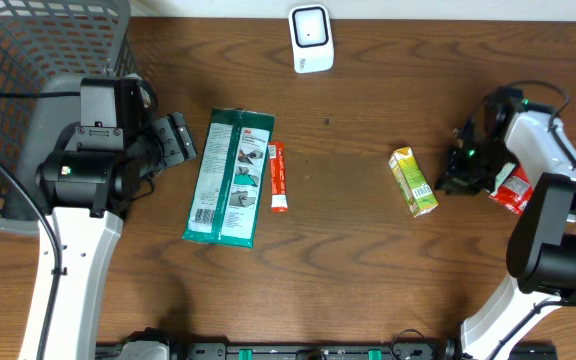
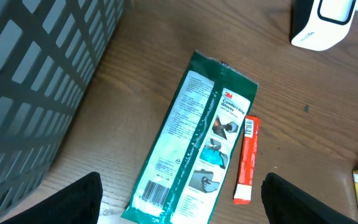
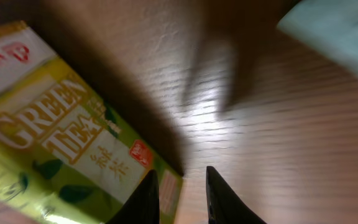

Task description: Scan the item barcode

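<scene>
Wood table [image 1: 368,250]: 3M Comfort Grip Gloves pack [image 1: 230,177]; Green Tea carton [image 1: 413,181].

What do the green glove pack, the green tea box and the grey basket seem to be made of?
Glove pack: glossy plastic film, judging by its sheen and crimped ends. Green tea box: printed carton, likely, with crisp folded edges. Basket: matte grey moulded plastic, probably, given its lattice walls.

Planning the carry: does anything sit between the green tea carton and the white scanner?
Nothing visible. Bare table lies between the green tea carton and the white scanner; the glove pack and red tube lie off to the side.
</scene>
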Robot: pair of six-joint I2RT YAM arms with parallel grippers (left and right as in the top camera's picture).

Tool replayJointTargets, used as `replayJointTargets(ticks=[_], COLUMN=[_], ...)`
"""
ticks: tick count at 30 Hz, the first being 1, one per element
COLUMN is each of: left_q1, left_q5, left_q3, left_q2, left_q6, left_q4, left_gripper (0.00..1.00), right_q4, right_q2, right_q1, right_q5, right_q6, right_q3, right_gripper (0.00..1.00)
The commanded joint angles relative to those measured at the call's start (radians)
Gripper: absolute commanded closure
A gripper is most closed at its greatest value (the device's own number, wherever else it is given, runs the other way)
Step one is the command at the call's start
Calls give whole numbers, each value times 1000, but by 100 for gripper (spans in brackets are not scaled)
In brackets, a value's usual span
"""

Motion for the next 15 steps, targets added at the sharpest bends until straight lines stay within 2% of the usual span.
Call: replayJointTargets(ticks=[1, 11, 15], left_q1=[3, 3, 3], left_q5=[-6, -6, -6], left_q3=[16, 16, 16], left_q2=[-3, -3, -3], left_q6=[-1, -1, -1], left_q4=[-2, -2, -2], left_gripper=[18, 18, 18], right_q4=[38, 107, 109], right_q2=[1, 1, 1], right_q1=[8, 93, 144], right_q5=[-188, -222, -225], right_q6=[37, 36, 51], right_q3=[-60, -139, -139], right_gripper=[80, 80, 84])
